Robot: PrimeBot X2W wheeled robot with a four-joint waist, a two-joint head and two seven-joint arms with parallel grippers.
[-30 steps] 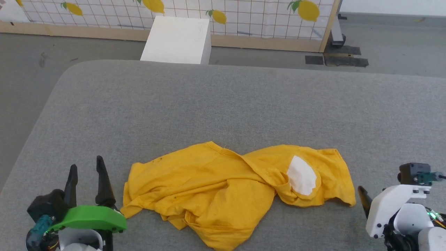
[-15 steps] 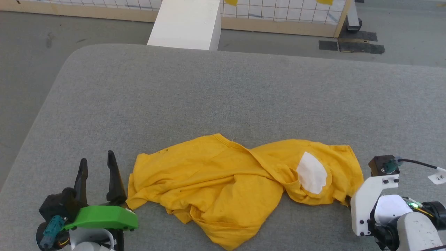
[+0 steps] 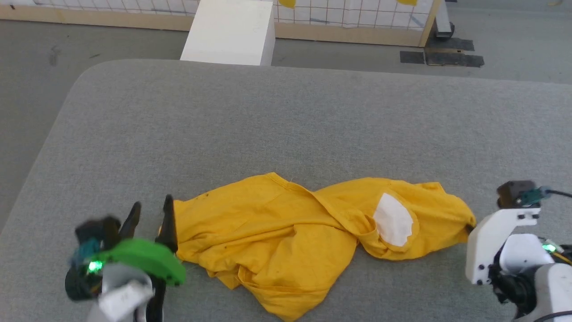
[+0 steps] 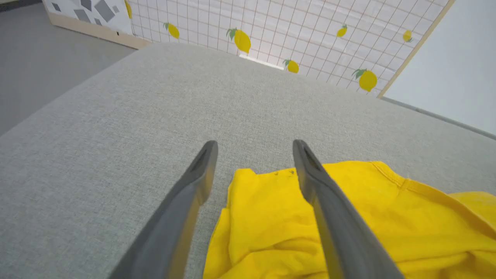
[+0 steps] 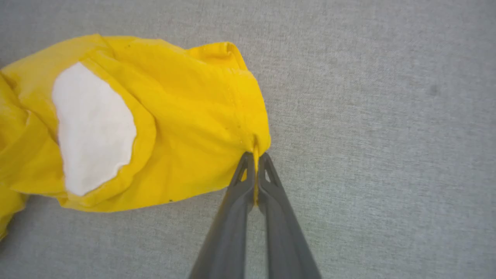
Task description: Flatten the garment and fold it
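We see our garment (image 3: 286,241) lying crumpled near the front of the grey surface (image 3: 286,125). Our right hand (image 5: 255,154) is clenched on a pinch of its edge. Our left hand (image 4: 254,142) is released, fingers spread astride the opposite edge.

no readable text, label, brand or number anywhere (lemon prints carry no lettering).
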